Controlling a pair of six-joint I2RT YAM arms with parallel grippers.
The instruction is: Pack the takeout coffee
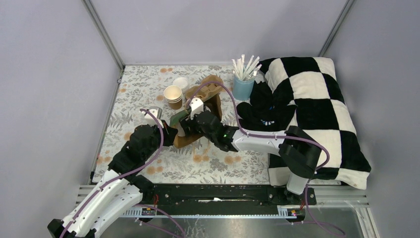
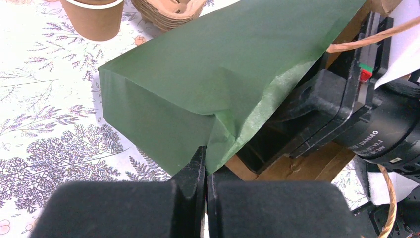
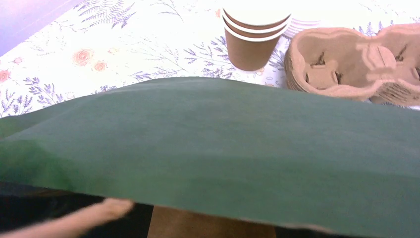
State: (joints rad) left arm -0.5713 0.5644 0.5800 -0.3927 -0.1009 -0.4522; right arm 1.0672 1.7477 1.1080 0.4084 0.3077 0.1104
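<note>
Cups, stacked upright, stand just beyond the green bag; we see the left gripper pinching its edge, the right gripper at its mouth, spread unclear to us.

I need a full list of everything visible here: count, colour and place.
paper cups: one nested stack, tan, far left.
lids: white, number unclear, behind the cups.
cup carrier: brown pulp, right of the cups.
paper bag: one, green, between the grippers.
straw cup: one, light blue, white straws, far centre.
checked cloth: one, black and white, right side.
tablecloth: one, floral, on the table.
left gripper: one, black, shut on the bag's edge.
right gripper: one, at the bag, jaws unclear.
</note>
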